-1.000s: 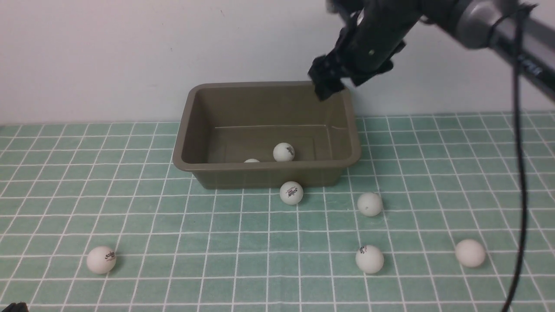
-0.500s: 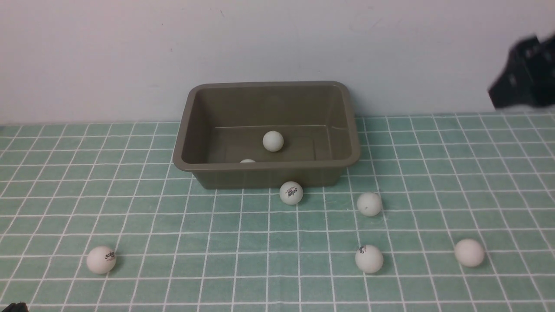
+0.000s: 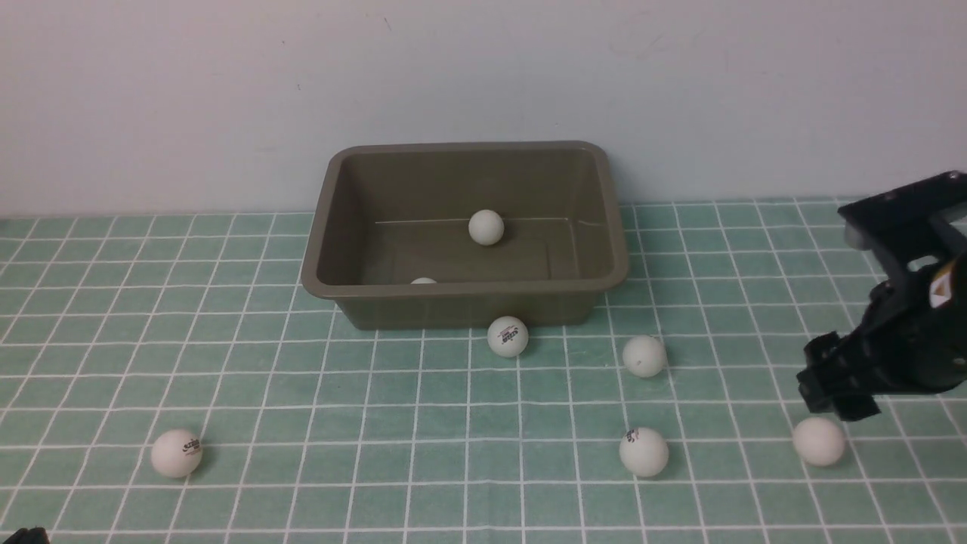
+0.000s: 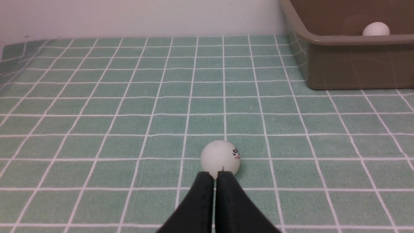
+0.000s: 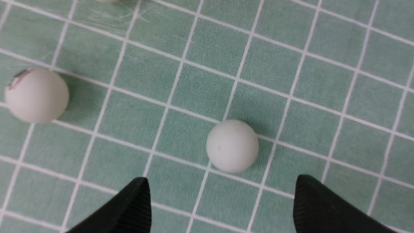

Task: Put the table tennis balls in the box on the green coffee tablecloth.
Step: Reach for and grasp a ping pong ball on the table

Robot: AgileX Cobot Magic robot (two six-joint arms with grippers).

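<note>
Left pincer (image 4: 215, 177), clenched and empty, points at a logo ball (image 4: 220, 159) just ahead on the green coffee tablecloth (image 3: 378, 393). Centre rear: box (image 3: 464, 306) holding two balls (image 3: 486, 227); three balls (image 3: 508, 336) lie loose before it. Right pincer (image 5: 223, 194), spread wide and empty, hovers over a plain ball (image 5: 232, 146).

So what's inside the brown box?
Inside the box are two balls: the far ball near the back wall, the near ball barely peeking over the front rim. That front wall hides the floor behind it.

Plain off-white wall (image 3: 227, 91), matte, faintly scuffed
</note>
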